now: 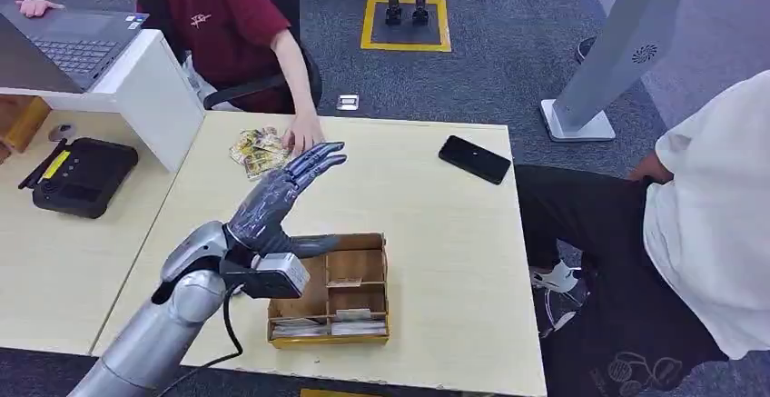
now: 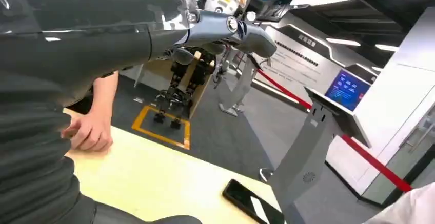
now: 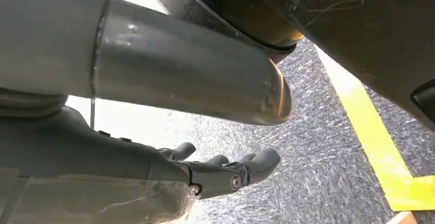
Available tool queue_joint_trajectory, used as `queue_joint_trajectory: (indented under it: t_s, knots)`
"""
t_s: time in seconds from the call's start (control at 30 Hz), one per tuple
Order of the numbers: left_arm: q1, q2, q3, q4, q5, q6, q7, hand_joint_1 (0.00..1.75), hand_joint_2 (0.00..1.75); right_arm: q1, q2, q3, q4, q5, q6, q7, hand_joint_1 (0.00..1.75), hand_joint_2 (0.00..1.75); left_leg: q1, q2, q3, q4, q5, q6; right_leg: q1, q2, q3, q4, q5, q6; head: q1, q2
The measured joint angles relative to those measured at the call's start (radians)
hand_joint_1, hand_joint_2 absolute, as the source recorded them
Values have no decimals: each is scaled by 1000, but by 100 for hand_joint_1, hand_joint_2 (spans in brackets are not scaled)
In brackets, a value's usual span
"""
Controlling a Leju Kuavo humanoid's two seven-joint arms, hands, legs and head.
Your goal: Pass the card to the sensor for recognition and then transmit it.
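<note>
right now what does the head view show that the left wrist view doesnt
Head view alone: the wooden box with cards in its compartments, the loose cards by a person's hand, the laptop, the black device on the side desk, and a second person in a white shirt.

Left wrist view alone: the blue screen, the red barrier line, ceiling lights.

Both: the left hand, open over the table with fingers straight, the phone, the grey stand, and the yellow floor square.
</note>
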Motion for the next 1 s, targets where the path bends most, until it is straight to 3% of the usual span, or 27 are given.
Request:
queue_joint_trajectory:
  t_s: [0.4,0.83,1.0]
  knots:
    - [35,26,0,-42,-42,32,-11,0,175,2,-2,-4,0,0,0,-3,0,0,0,0,0,0,0,0,0,0,0,0,0,0,0,0]
    - [131,61,6,-45,-171,197,-29,0,175,2,-3,-4,-2,6,-2,-7,0,0,0,0,0,0,0,0,0,0,0,0,0,0,0,0]
    - [165,66,10,-39,-179,219,-29,0,175,2,-3,-4,-2,8,-4,-8,0,0,0,0,0,0,0,0,0,0,0,0,0,0,0,0]
